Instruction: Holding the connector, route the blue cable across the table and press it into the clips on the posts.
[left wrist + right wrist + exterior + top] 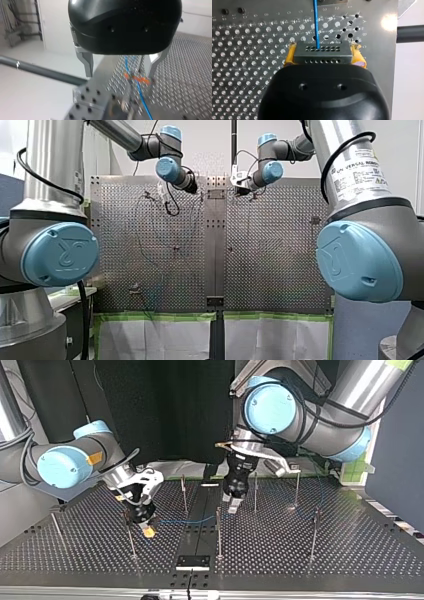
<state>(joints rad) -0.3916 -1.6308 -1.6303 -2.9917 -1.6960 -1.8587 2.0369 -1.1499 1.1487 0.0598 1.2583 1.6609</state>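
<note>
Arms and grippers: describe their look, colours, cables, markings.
Both arms are silver tubes with light blue joint caps; my left arm and my right arm each carry a black cable. My right arm bears a white Universal Robots label. My left gripper has a rounded black body and bare metal fingers; my right gripper is black with yellow pads.

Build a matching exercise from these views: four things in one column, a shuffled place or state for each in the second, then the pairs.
Things
1. connector
2. blue cable
3. my left gripper
4. post

States
A. stands upright on the perforated table
B. open, gripping nothing
C. clamped between the yellow pads of my right gripper
D. leaves the connector's face and leads away over the holes

Pairs: 1-C, 2-D, 3-B, 4-A
</note>
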